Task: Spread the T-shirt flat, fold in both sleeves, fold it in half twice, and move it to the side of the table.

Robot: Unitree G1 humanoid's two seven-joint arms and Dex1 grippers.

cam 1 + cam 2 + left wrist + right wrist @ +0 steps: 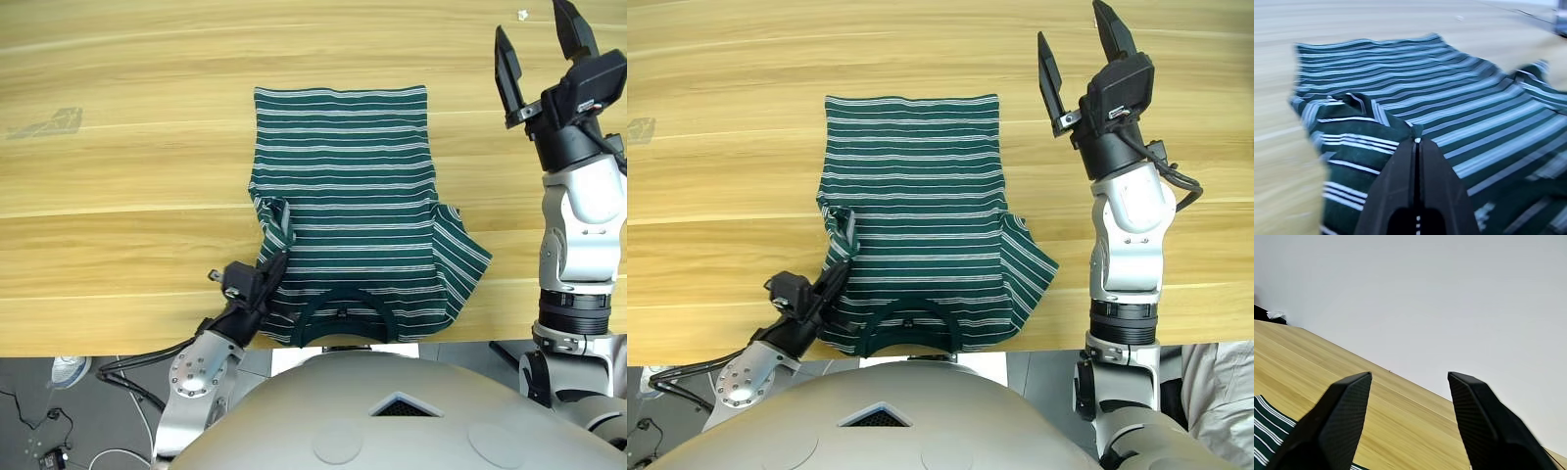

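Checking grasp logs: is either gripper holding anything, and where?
Left gripper is shut on the T-shirt at its left-side sleeve; right gripper is open, holding nothing.

Bright, even, diffuse light; soft faint shadow along T-shirt (343,196) edges; left wrist view blurred toward edges.

T-shirt (343,186) lies on table (118,196), near its front edge.
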